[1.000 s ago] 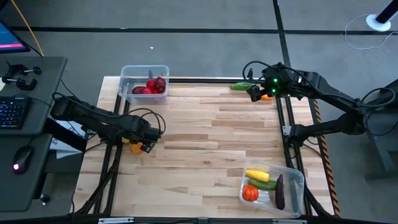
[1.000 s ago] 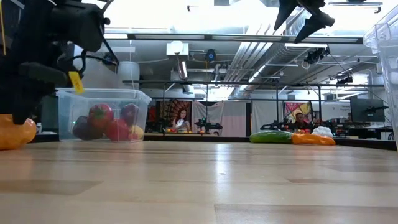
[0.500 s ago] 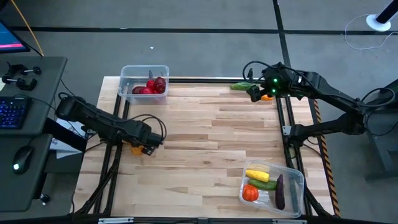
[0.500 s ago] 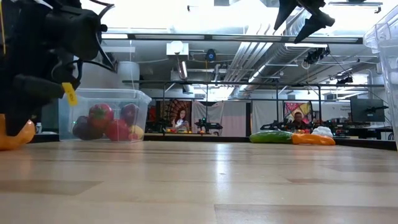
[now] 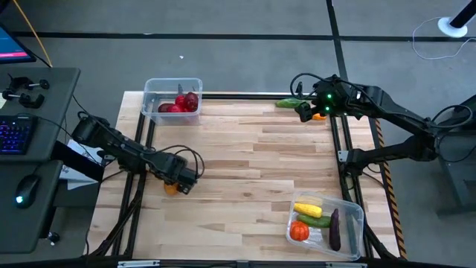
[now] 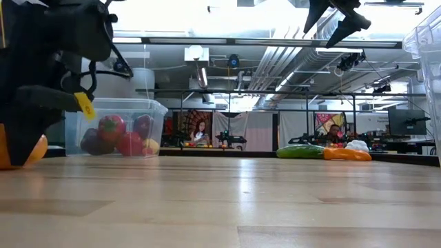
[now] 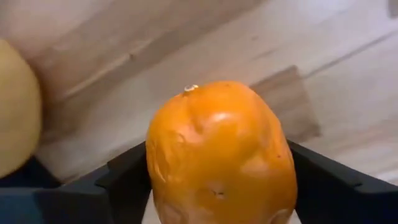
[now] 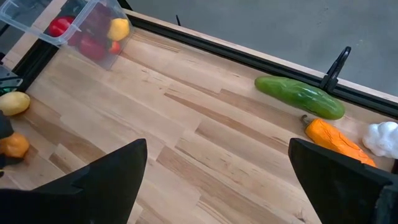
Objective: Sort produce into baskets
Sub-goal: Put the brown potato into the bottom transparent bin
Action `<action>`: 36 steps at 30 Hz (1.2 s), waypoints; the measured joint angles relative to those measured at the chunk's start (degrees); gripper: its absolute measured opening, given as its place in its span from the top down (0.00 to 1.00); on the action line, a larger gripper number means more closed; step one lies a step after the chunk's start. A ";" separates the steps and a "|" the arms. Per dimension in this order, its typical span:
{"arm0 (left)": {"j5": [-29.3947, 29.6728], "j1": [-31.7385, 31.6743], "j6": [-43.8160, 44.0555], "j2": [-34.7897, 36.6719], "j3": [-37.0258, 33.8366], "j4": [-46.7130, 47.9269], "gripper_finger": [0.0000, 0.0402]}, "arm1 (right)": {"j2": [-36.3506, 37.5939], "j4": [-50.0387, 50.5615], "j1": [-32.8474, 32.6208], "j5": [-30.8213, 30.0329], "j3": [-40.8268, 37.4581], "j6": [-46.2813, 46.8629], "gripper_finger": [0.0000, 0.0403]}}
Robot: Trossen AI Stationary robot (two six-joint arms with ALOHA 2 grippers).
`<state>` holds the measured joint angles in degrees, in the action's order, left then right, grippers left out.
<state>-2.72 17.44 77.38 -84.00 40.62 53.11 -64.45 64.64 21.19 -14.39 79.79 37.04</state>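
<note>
An orange [image 7: 221,155] sits on the wooden table near its left edge, also seen in the high view [image 5: 170,188]. My left gripper [image 5: 178,181] points down over it, open, with one finger on each side of it. A yellow lemon [image 7: 15,106] lies on the table just beside them. My right gripper [image 5: 305,112] hangs open and raised over the far right corner, above a green cucumber [image 8: 300,96], an orange carrot [image 8: 336,142] and white garlic [image 8: 382,137]. One clear basket [image 5: 152,88] at the far left holds red produce. Another basket [image 5: 353,212] stands near right. My left gripper comes from above, pointing down, and its dark fingers [image 7: 124,183] stand close against the orange's two sides [image 7: 155,168]. I cannot tell whether they touch it. The orange rests on the table.
The near-right basket holds a yellow piece [image 5: 307,209], a red one [image 5: 299,231], a green one [image 5: 318,221] and a purple eggplant [image 5: 335,229]. The middle of the table [image 5: 253,164] is bare wood. A desk with keyboard and mouse [image 5: 30,141] stands beyond the left edge.
My left gripper has moved toward the table's near edge and a little to the right, and has come down over the orange, so that its fingers now flank it. The orange has shifted a little toward the near edge and to the right, and the lemon has stayed where it lay.
</note>
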 joint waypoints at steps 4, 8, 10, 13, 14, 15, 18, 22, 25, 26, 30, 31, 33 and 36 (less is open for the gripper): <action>-1.71 0.37 0.47 0.31 0.61 -4.72 0.42 | 0.00 0.00 0.00 0.00 0.00 0.00 0.05; 1.58 -0.43 -5.41 2.73 4.96 -11.15 0.42 | 0.22 -0.35 0.00 1.77 0.00 -1.25 0.05; 5.03 -1.47 -10.67 4.63 8.40 -16.93 0.42 | 1.00 -1.98 -0.29 3.96 0.00 -2.15 0.05; 12.05 -3.01 -19.37 6.75 13.60 -28.26 0.42 | 3.11 -5.56 -1.43 6.44 0.00 -2.56 0.05; 14.05 -3.56 -22.94 7.01 15.49 -33.24 0.42 | 3.94 -6.61 -1.87 6.59 0.00 -2.52 0.05; 15.52 -4.10 -27.18 7.03 17.37 -37.88 0.40 | 4.79 -7.37 -2.37 6.84 0.00 -2.39 0.05; 16.66 -5.89 -39.50 4.93 23.18 -47.98 0.38 | 7.19 -8.33 -3.45 6.93 0.00 -1.58 0.05; 15.39 -7.32 -52.24 -1.81 32.14 -53.75 0.38 | 9.38 -7.72 -4.59 6.90 0.02 0.14 0.05; 11.45 -7.46 -57.32 -9.01 39.26 -56.27 0.38 | 10.28 -7.47 -5.16 6.91 0.02 0.40 0.05; 9.52 -7.31 -58.54 -11.82 41.78 -57.73 0.38 | 10.43 -7.44 -5.29 6.91 0.02 0.46 0.05; 3.27 -6.05 -62.84 -22.85 51.31 -62.10 0.38 | 10.54 -7.41 -5.29 6.91 0.02 0.46 0.05; 1.81 -5.63 -63.89 -25.38 53.59 -62.78 0.38 | 10.49 -7.39 -5.29 6.91 0.02 0.46 0.05; -0.63 -4.91 -65.13 -30.50 58.76 -66.04 0.38 | 10.46 -7.41 -5.29 6.91 0.02 0.28 0.05; -3.24 -3.93 -65.99 -36.77 65.59 -68.28 0.38 | 10.45 -7.36 -5.29 6.91 0.02 0.44 0.05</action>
<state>-5.96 13.50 11.39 -120.78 106.21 -15.18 -54.00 57.28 15.90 -7.49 79.81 37.47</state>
